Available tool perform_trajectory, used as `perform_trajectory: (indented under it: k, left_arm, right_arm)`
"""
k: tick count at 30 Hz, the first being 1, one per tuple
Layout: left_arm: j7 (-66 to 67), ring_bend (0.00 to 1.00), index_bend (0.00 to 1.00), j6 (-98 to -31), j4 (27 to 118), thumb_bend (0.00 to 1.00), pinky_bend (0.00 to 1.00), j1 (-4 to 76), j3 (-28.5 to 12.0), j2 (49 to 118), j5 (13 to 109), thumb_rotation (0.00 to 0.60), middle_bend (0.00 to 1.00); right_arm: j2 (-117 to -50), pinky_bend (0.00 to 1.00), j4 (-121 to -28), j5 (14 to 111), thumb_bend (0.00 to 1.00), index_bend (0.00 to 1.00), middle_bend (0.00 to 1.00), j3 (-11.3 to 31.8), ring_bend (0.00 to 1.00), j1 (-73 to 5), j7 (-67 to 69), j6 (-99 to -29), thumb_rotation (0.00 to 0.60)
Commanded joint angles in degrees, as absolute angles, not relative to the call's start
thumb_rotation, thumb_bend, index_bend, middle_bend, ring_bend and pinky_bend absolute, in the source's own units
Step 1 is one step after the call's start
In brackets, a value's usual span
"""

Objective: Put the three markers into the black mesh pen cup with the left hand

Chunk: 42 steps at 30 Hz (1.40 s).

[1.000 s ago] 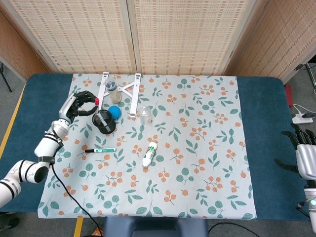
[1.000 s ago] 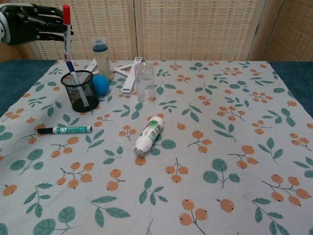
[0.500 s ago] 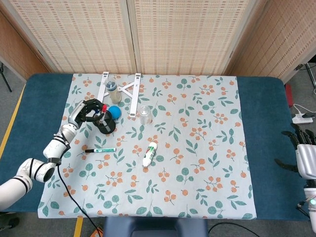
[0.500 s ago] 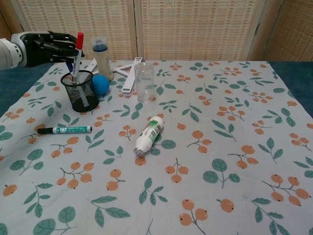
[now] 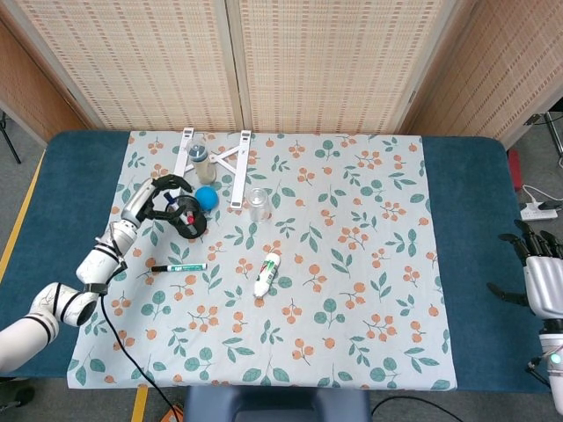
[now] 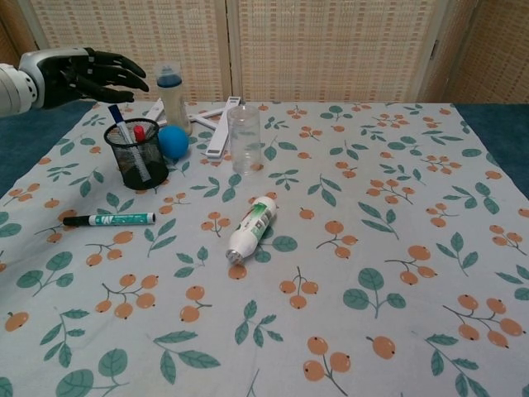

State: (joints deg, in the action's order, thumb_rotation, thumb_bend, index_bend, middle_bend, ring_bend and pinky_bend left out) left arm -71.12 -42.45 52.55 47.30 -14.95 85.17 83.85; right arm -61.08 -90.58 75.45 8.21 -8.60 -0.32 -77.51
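Observation:
The black mesh pen cup stands at the left of the cloth with a blue-capped marker and a red-capped marker inside it. A green-labelled marker lies flat on the cloth in front of the cup. My left hand hovers just above and behind the cup, fingers spread and holding nothing. My right hand hovers at the far right edge, off the cloth, fingers apart and empty.
A blue ball touches the cup's right side. A capped bottle, a clear plastic cup and a white folding stand sit behind. A white tube lies mid-cloth.
The left hand lowered the red-capped marker into the mesh cup, let it go and spread its fingers above the cup. The right hand stayed still.

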Motion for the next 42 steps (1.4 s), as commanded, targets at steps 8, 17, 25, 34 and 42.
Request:
perform_trajectory:
  k: [8, 17, 25, 34, 42]
  left_arm:
    - [-4.6, 0.19, 0.48, -77.8, 99.6, 0.34, 0.22, 26.2, -10.2, 80.1, 70.1, 0.600, 0.47]
    - [15.8, 0.21, 0.51, -91.1, 88.0, 0.34, 0.22, 20.2, -5.4, 96.3, 72.2, 0.600, 0.49]
    - [15.5, 0.22, 0.52, -85.5, 73.3, 0.34, 0.22, 21.9, -7.5, 105.8, 70.9, 0.600, 0.51]
    - [15.9, 0.22, 0.52, -80.0, 63.9, 0.34, 0.22, 24.5, -10.6, 111.0, 69.4, 0.600, 0.50]
    - [17.8, 0.22, 0.52, -79.5, 61.3, 0.34, 0.22, 26.1, -12.6, 113.5, 69.9, 0.600, 0.49]
  right_arm:
    - [-61.0, 0.09, -91.0, 76.6, 0.02, 0.26, 0.07, 7.9, 0.18, -8.4, 0.0, -78.3, 0.600]
    - [-61.0, 0.09, -91.3, 77.0, 0.02, 0.26, 0.07, 7.7, 0.18, -8.5, -0.4, -78.2, 0.600]
    - [-60.9, 0.09, -91.3, 76.7, 0.02, 0.26, 0.07, 7.8, 0.18, -8.4, -0.5, -78.4, 0.600]
    - [-61.0, 0.09, -91.0, 76.4, 0.02, 0.26, 0.07, 7.8, 0.18, -8.5, -0.3, -77.9, 0.600]
    - [-61.1, 0.09, -90.9, 76.2, 0.02, 0.26, 0.07, 7.8, 0.18, -8.7, -0.4, -77.4, 0.600]
